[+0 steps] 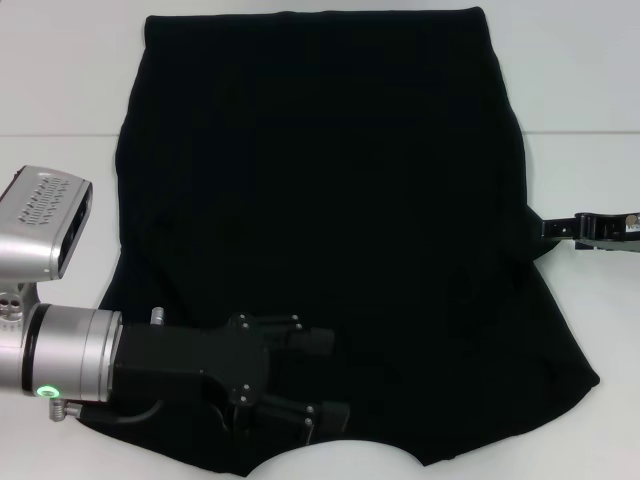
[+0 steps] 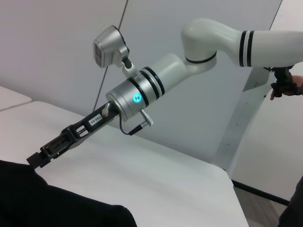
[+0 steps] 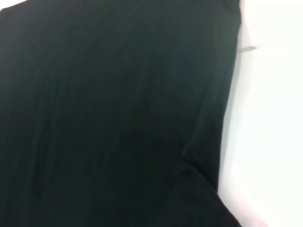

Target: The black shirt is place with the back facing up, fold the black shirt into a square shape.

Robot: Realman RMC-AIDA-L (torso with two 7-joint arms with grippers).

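1. Head view: the black shirt (image 1: 320,220) lies spread flat on the white tabletop (image 1: 580,90), filling the centre of the frame from the top edge to the bottom edge. The side facing up is plain black, with no lettering visible.
2. Head view, lower left: the left gripper (image 1: 335,380) sits over the shirt's lower portion, near the curved edge at the bottom of the frame. Its two fingers (image 1: 312,341) stand spread apart with a clear gap between them and no fabric held in that gap. Whether the tips touch the cloth cannot be told.
3. Head view, right edge at mid-height: the right gripper (image 1: 545,228) reaches in from the right and meets the shirt's right edge. Its slim black fingers show against the white tabletop.
4. Left wrist view: this view alone shows the right arm (image 2: 208,42) in full, white and silver with a lit ring, angled down to the tabletop (image 2: 156,175). The right gripper (image 2: 34,161) ends at the shirt's edge (image 2: 47,203) in the lower left of the frame. Its fingers are at the fabric, but whether they pinch cloth cannot be told.
5. Right wrist view: only the black shirt (image 3: 109,113) close up, with a fold line in the lower right and the white tabletop (image 3: 270,132) along the right side. No fingers appear there.
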